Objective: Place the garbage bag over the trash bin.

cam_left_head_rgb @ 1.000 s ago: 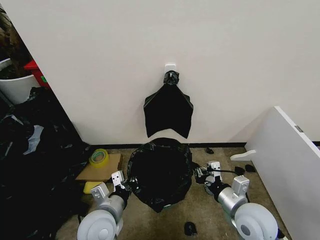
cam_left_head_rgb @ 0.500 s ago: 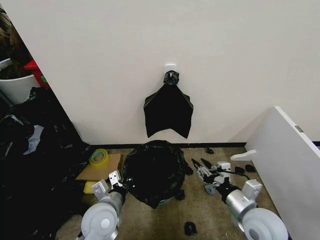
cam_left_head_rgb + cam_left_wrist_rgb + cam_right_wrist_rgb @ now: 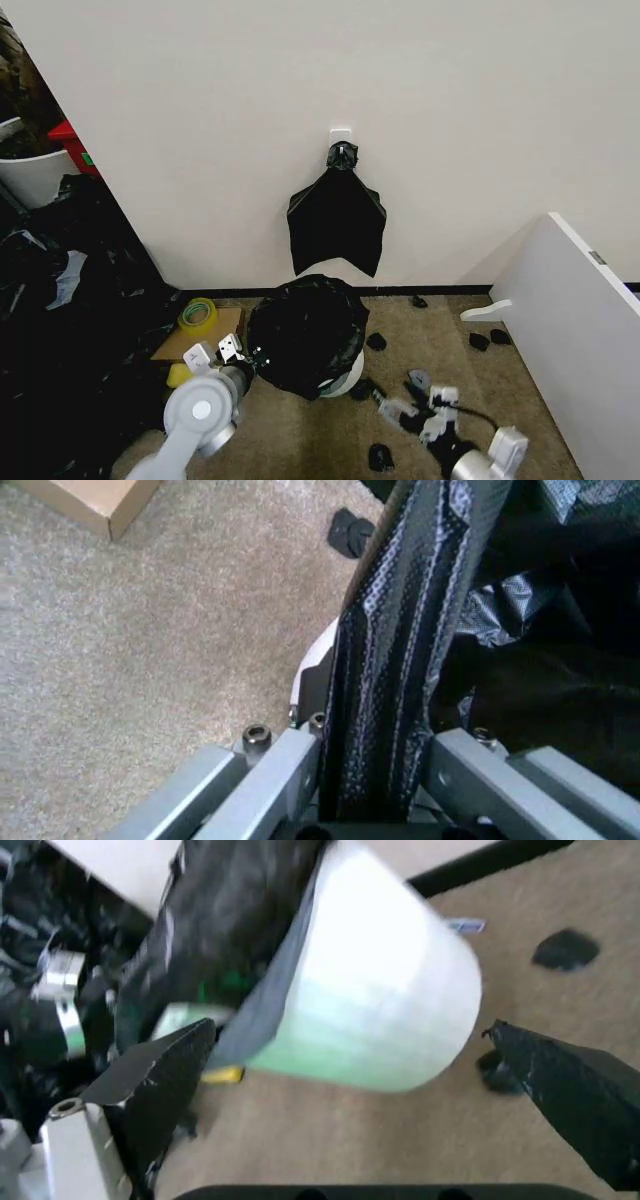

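Note:
The black garbage bag (image 3: 303,333) covers the top and left side of the white trash bin (image 3: 346,379), whose lower right wall shows bare and tilted. My left gripper (image 3: 231,351) is at the bag's left edge, shut on a stretched strip of the bag (image 3: 392,645), with the bin's white wall (image 3: 318,651) just beyond. My right gripper (image 3: 399,408) hangs open on the carpet side, right of the bin and apart from it. In the right wrist view its dark fingers (image 3: 160,1080) spread wide before the bin (image 3: 385,1012) and the bag (image 3: 235,907).
A knotted black bag bunch (image 3: 337,215) hangs on the wall behind the bin. A heap of black sheeting (image 3: 60,330) fills the left. A tape roll (image 3: 198,314) lies on cardboard (image 3: 205,342). A white board (image 3: 580,330) leans at right. Black scraps (image 3: 378,457) dot the carpet.
My right gripper let go of the bag and drew back and down toward me. The bag slid left, baring the bin's right side. The left gripper kept its hold.

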Tool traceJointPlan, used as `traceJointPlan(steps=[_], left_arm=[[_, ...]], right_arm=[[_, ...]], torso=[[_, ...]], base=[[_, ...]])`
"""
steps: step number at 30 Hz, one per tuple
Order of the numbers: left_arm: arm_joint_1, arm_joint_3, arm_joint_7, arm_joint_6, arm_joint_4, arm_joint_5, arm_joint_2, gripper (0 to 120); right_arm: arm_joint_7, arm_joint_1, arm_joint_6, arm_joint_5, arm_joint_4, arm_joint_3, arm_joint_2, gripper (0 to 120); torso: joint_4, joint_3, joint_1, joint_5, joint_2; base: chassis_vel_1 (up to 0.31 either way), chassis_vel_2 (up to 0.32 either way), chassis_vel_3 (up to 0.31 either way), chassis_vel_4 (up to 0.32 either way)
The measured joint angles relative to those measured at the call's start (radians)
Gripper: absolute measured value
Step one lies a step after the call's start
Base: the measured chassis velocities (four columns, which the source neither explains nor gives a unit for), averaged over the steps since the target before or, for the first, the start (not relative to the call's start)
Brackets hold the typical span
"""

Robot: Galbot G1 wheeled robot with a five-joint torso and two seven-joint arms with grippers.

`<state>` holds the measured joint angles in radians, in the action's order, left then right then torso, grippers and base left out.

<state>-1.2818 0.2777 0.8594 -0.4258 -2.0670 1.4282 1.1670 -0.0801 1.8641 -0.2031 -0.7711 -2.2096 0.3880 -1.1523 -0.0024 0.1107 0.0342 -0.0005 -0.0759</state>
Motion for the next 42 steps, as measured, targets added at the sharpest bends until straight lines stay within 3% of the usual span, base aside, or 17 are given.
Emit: traceJointPlan(steps=[13,42], left_arm=[[-0.006,-0.010,-0.010,-0.006,-0.007,0.002,0.007,0],[-0.058,-0.003,-0.043,-0.009,-0.065,-0.027,0.008,0]], right_arm=[[0.005,-0.060,-0.004,0.037,0.052,-0.120,-0.023,100],[0.094,-0.123,-0.061,-0.053,0.068,-0.149,-0.041,100]], torso=[[0.0000,0.000,0.000,-0.0001,0.000],[-0.0001,0.000,0.000,-0.0001,0.000]], base=[[0.000,0.000,0.000,0.000],[0.000,0.000,0.000,0.000]])
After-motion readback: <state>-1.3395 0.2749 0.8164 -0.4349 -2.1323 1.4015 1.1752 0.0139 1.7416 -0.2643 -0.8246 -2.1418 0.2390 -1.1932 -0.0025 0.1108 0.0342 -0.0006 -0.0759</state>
